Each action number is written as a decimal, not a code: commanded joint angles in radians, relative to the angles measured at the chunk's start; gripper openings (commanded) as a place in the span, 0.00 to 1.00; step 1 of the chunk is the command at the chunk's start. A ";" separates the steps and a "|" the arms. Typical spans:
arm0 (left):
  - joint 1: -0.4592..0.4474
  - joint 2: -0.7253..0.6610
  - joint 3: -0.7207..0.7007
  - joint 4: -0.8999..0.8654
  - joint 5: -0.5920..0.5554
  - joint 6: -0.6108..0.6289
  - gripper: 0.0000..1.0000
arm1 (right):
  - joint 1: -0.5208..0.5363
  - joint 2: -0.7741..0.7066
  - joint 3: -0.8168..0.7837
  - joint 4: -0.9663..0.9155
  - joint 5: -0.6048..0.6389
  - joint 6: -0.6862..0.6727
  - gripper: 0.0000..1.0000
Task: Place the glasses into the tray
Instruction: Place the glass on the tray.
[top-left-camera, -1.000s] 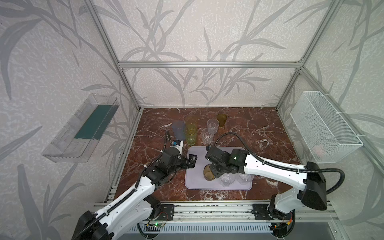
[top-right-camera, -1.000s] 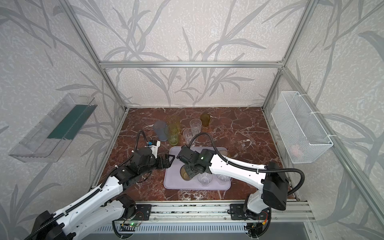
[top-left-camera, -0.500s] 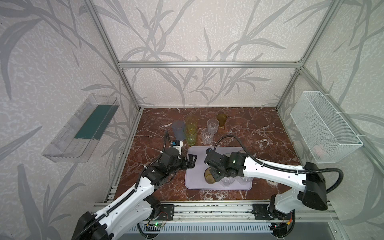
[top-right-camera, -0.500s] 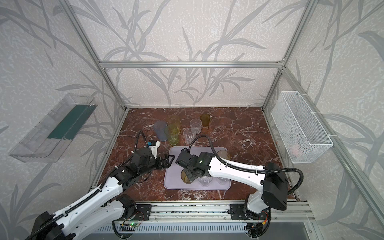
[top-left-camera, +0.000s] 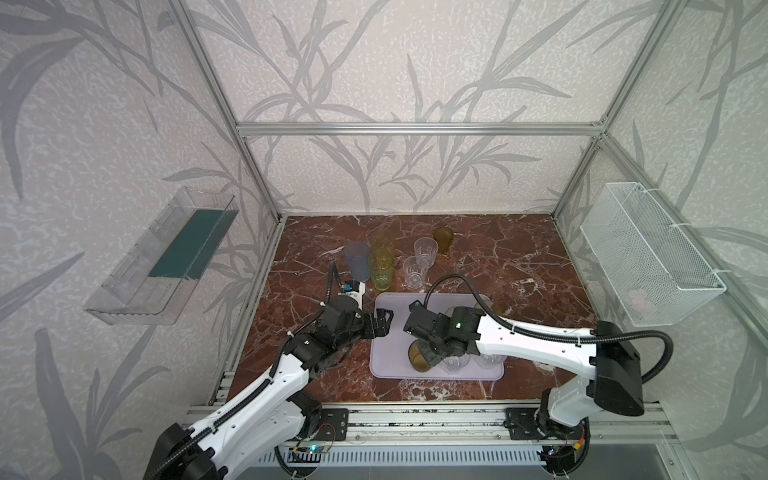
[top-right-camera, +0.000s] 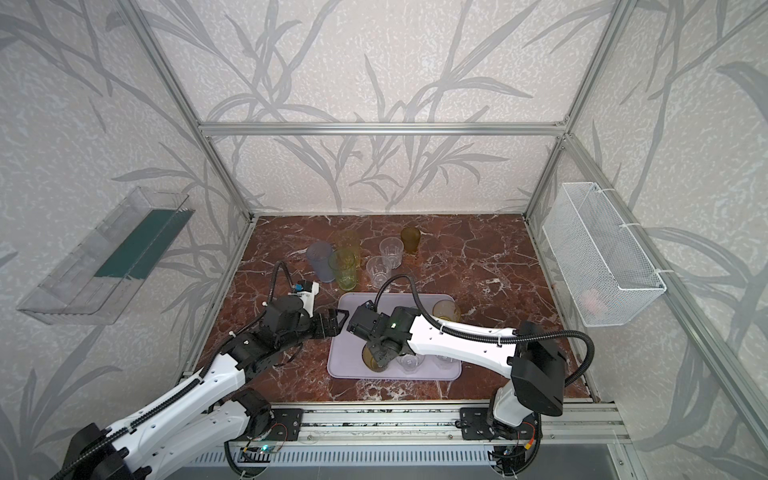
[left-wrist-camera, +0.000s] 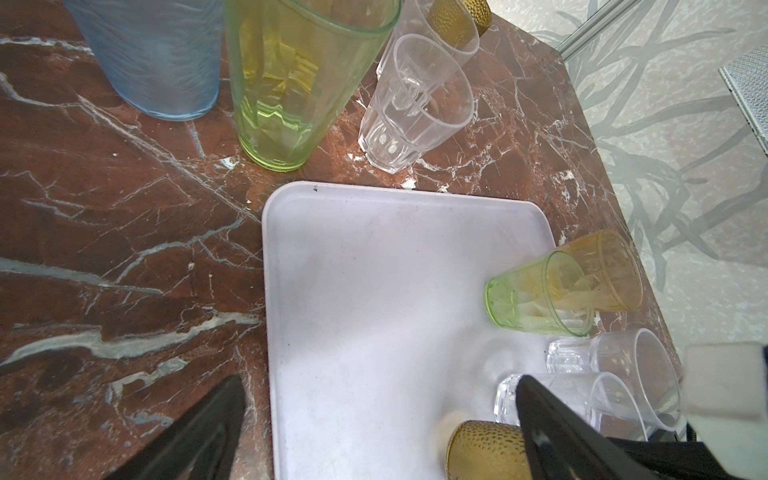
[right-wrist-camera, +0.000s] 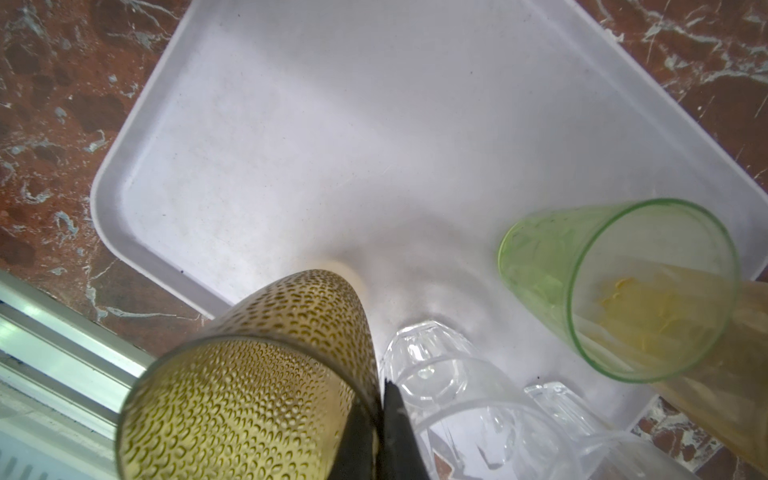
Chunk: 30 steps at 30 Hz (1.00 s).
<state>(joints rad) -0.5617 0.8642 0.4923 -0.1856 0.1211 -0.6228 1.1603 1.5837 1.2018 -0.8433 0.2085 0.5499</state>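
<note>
The pale lilac tray (top-left-camera: 395, 307) (top-right-camera: 345, 365) (left-wrist-camera: 365, 270) (right-wrist-camera: 311, 145) lies at the front middle of the table. My right gripper (top-left-camera: 434, 355) (top-right-camera: 384, 357) (right-wrist-camera: 380, 424) is shut on the rim of a dimpled amber-brown glass (top-left-camera: 417, 357) (top-right-camera: 371, 359) (left-wrist-camera: 482, 449) (right-wrist-camera: 249, 374), upright over the tray's front left part. Whether its base touches I cannot tell. A green glass (right-wrist-camera: 615, 286), a yellow one (left-wrist-camera: 611, 270) and two clear ones (right-wrist-camera: 449, 374) (left-wrist-camera: 623, 361) stand in the tray. My left gripper (top-left-camera: 384, 323) (top-right-camera: 337, 319) (left-wrist-camera: 380, 382) hangs open and empty over the tray's left edge.
Behind the tray stand a tall blue-grey glass (top-left-camera: 358, 259), a green one (top-left-camera: 380, 268), a yellow one (top-left-camera: 382, 239), two clear ones (top-left-camera: 414, 272) (top-left-camera: 426, 251) and an amber one (top-left-camera: 444, 240). A clear wall bin (top-left-camera: 162, 253) hangs left, a wire basket (top-left-camera: 648, 253) right.
My right gripper has carried the amber glass toward the tray's front edge, sinking lower. The left arm has stayed still.
</note>
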 joint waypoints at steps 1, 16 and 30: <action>0.003 -0.020 -0.020 0.008 -0.012 -0.007 0.99 | 0.010 0.021 0.000 -0.022 -0.006 0.007 0.00; 0.003 -0.048 -0.027 -0.008 -0.024 -0.003 0.99 | 0.013 0.030 0.033 -0.005 -0.038 -0.025 0.61; 0.005 -0.029 0.006 -0.015 -0.044 0.004 0.99 | 0.010 -0.062 0.037 0.102 -0.021 -0.053 0.99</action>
<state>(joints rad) -0.5617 0.8314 0.4816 -0.1875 0.0982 -0.6228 1.1652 1.5723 1.2163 -0.7658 0.1593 0.5049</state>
